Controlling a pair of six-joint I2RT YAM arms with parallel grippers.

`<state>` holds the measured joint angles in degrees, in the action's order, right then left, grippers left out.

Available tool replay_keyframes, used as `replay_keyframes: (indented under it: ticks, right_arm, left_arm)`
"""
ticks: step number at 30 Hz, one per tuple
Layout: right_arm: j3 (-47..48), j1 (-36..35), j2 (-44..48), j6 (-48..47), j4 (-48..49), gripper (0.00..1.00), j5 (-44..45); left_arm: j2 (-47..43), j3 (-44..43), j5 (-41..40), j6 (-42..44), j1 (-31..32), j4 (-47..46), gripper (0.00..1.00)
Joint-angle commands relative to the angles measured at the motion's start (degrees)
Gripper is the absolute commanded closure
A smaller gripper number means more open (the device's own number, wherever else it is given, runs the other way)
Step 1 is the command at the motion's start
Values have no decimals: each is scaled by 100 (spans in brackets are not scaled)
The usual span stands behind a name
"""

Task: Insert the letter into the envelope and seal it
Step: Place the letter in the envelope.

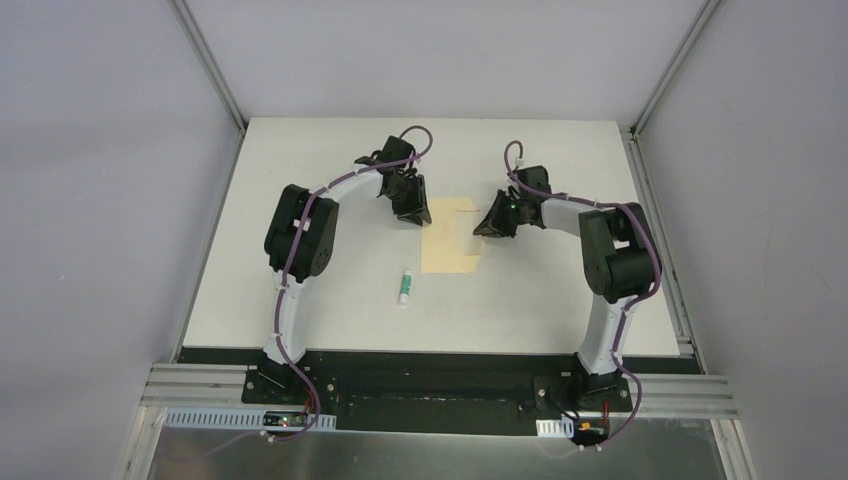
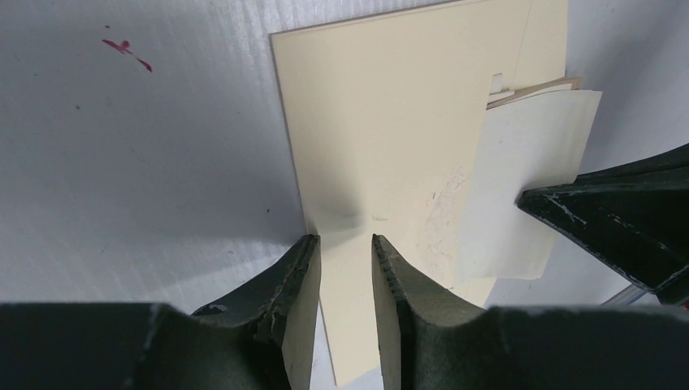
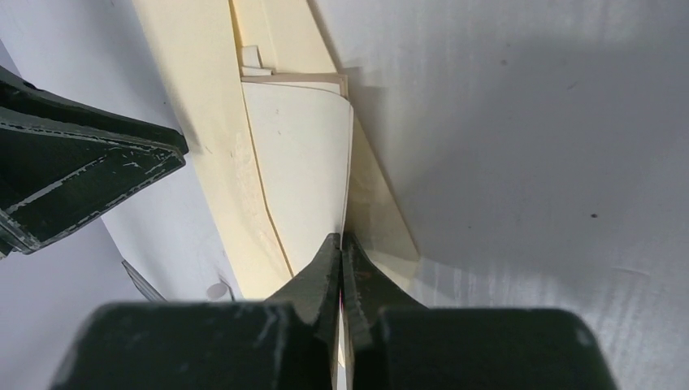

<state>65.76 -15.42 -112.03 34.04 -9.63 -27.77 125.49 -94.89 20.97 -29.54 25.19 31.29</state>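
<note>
The yellow-tan envelope lies flat mid-table between the two arms. In the left wrist view the envelope fills the middle, and a narrow pointed part of it runs under my left gripper, whose jaws stand apart either side of it without pinching it. The paler letter lies curved on the envelope's right side, its far end tucked under a tan edge. My right gripper is shut on the near edge of the letter, with the envelope beside it.
A small white-green tube lies on the table in front of the envelope's left side. The two grippers face each other closely across the envelope. Grey walls and aluminium rails bound the white table.
</note>
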Motion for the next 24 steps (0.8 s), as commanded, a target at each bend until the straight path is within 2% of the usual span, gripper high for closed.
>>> replay_keyframes:
  ticks: [1, 12, 17, 20, 24]
  right_arm:
    - [218, -155, 175, 18, 221, 100, -75]
    - [579, -434, -80, 88, 153, 99, 8]
    - [625, -438, 109, -112, -284, 77, 408]
    - [702, -434, 224, -247, -642, 68, 694]
    - [759, -431, 353, -355, -964, 61, 962]
  left_arm:
    - [15, -110, 86, -107, 73, -236, 70]
    - [19, -161, 157, -184, 91, -298, 71]
    - [15, -154, 74, -175, 83, -240, 72]
    - [10, -114, 38, -175, 67, -237, 72]
    - [-30, -57, 47, -175, 54, -281, 72]
